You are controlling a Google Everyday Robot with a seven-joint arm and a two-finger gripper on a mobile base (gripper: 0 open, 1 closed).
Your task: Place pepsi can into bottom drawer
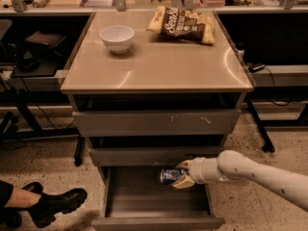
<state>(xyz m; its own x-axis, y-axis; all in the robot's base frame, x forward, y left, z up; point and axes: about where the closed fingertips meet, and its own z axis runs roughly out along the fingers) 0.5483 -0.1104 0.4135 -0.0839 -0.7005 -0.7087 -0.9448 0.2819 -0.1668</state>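
Hovering over the back right corner of the bottom drawer [144,199], the gripper [181,174] held the pepsi can [169,175] clamped between its fingers, seemingly ready for release.

The hand [180,174], over the open bottom drawer [144,198], covers the right end of the pepsi can [168,175], whose lettering is too small to read. The arm [269,177] runs off the right edge. The drawer's front is cropped at the bottom edge, and its back is hidden under the middle drawer [144,156]. A booted leg [48,203] is cut off at the left.
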